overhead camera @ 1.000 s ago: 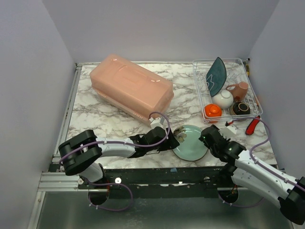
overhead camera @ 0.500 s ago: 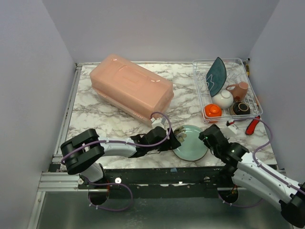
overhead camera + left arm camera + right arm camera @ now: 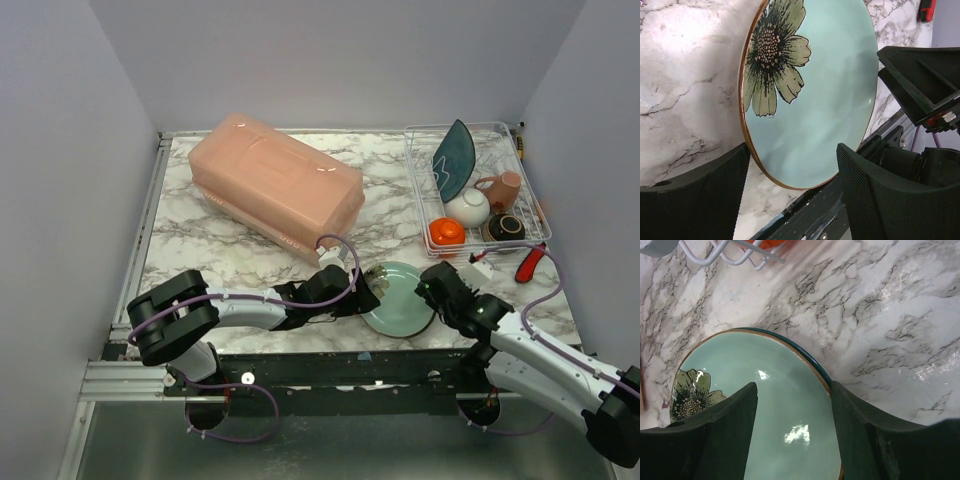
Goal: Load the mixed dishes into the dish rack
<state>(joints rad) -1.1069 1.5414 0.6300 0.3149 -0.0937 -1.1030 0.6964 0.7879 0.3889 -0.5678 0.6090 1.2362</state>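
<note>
The round pale-green plate (image 3: 398, 298) with a flower pattern lies at the table's near edge, its rim (image 3: 790, 186) stopping just short of that edge. My left gripper (image 3: 366, 292) is at the plate's left side, open, its fingers (image 3: 700, 200) spread around the left rim without touching it. From the right, my right gripper (image 3: 432, 290) hangs open over the plate (image 3: 780, 410), one finger above the plate's inside and the other finger (image 3: 875, 440) just outside the rim. The dish rack (image 3: 520, 180) at the back right holds a teal plate (image 3: 455, 158), a mug (image 3: 500, 188) and three bowls (image 3: 467, 207).
A big pink tub (image 3: 275, 185) lies across the back left of the table. A red-handled tool (image 3: 530, 262) lies just right of the rack's front corner. The black frame rail (image 3: 850, 200) runs right below the plate's near rim.
The right gripper has shifted slightly left onto the plate's right rim, its jaws narrowing. The left gripper opened a touch. The plate stays put.
</note>
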